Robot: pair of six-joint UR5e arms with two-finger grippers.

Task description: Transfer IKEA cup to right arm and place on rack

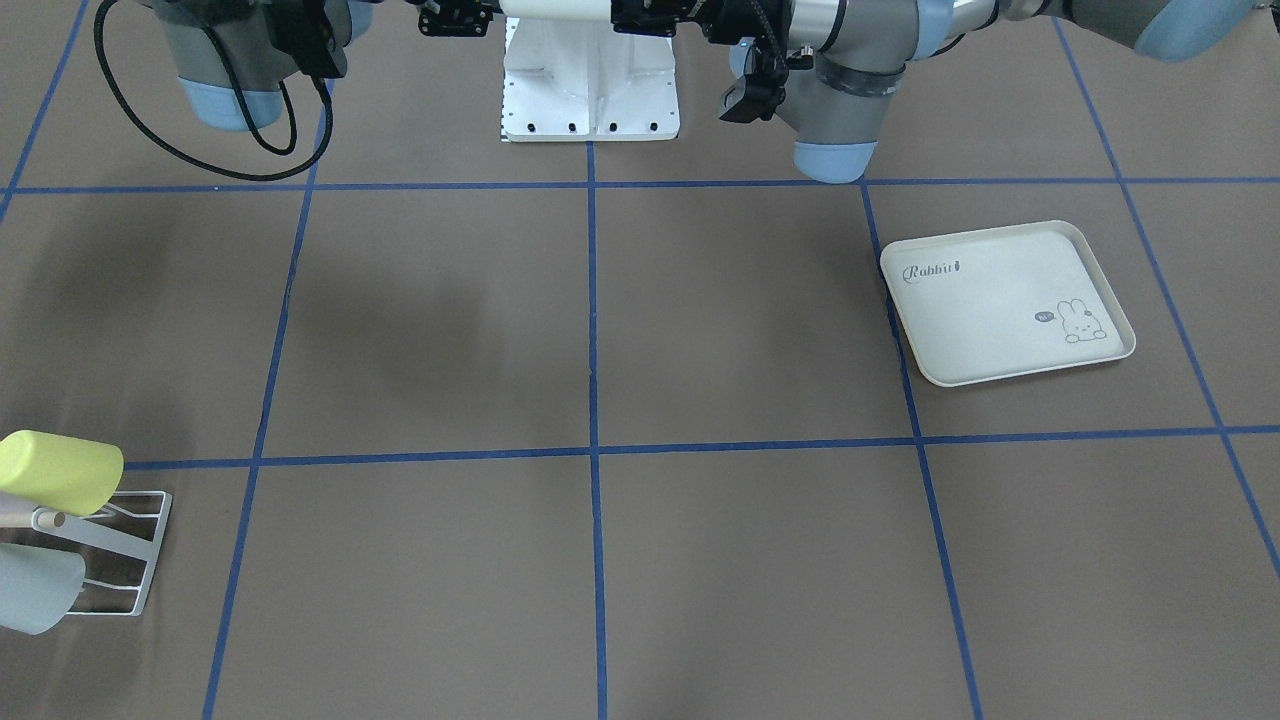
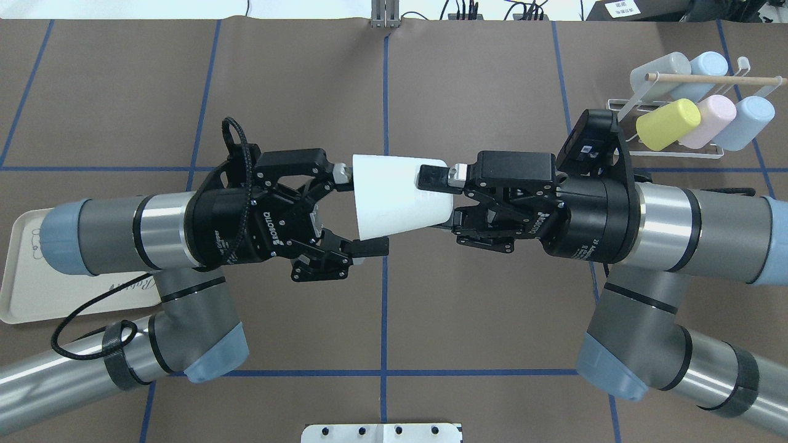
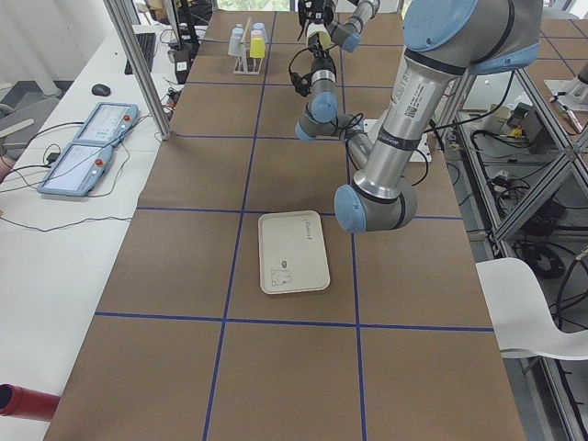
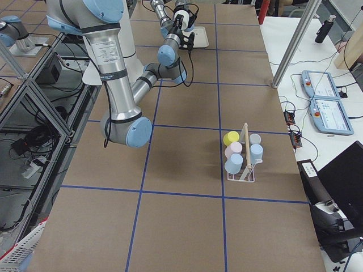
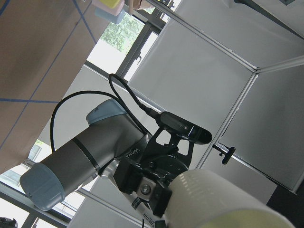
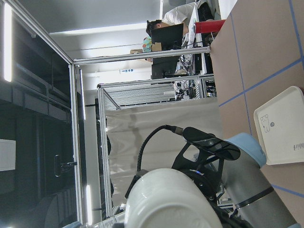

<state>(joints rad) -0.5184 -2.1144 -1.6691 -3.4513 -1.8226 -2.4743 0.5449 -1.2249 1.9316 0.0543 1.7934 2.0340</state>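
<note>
Tray (image 2: 31, 295) lies at 8 o'clock in the overhead view, rack (image 2: 714, 79) at 2 o'clock. Left gripper (image 2: 360, 210) — jaws spread — straddles the wide rim of the IKEA cup (image 2: 394, 197). Right gripper (image 2: 438, 202) clamps its narrow end, mid-air at centre.

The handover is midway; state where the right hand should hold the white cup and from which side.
Grip the white cup at its narrow end, coming from the robot's right along its axis. It lies horizontal in the air, wide end at the left hand, narrow end toward the right hand, which spans its tapered wall.
</note>
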